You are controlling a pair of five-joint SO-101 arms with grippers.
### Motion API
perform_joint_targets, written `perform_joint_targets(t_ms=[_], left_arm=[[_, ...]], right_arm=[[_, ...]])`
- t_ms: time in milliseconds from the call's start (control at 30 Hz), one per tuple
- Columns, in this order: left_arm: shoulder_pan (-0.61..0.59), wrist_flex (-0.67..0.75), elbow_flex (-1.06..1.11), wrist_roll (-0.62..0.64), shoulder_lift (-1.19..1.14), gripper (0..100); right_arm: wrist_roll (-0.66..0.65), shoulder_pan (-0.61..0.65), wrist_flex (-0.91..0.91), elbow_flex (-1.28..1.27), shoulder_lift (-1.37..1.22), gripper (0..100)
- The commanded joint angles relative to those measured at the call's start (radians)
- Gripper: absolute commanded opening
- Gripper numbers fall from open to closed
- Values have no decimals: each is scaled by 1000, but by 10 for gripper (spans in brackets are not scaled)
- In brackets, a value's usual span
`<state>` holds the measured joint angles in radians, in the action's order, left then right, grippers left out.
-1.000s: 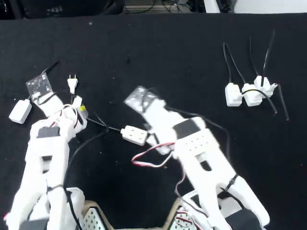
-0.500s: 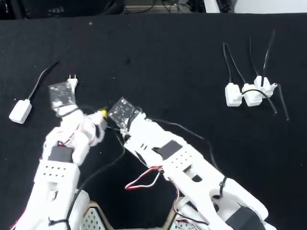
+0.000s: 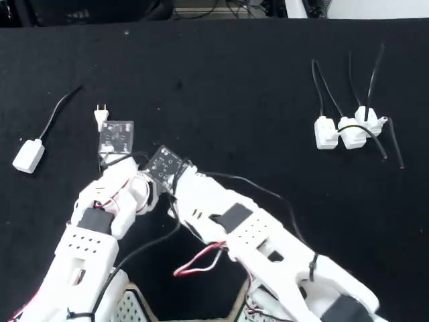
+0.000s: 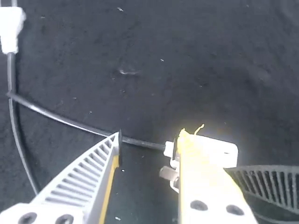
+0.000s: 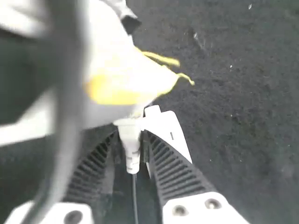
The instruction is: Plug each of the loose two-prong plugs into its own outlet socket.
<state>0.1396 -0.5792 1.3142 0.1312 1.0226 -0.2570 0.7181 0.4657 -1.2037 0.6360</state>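
Right gripper (image 5: 133, 136) pinches the plug (image 5: 132, 157), likely light and rigid, by its body; left gripper (image 4: 149, 136) stands spread.

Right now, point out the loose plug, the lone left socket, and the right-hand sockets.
loose plug (image 3: 101, 119), high view, white body.
lone left socket (image 3: 27, 155), high view, block's centre.
right-hand sockets (image 3: 352, 139), high view, middle block.
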Motion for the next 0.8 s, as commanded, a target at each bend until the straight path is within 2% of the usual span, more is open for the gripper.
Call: perform_joint_targets(t_ms=[0, 300, 767], left_arm=[[27, -2, -8, -49, 17, 198], [35, -2, -8, -49, 17, 198], [33, -2, -7, -54, 9, 198]], right_arm=[[3, 14, 38, -7, 119, 11], [5, -32, 52, -108, 354, 11], [15, -46, 55, -97, 364, 11]])
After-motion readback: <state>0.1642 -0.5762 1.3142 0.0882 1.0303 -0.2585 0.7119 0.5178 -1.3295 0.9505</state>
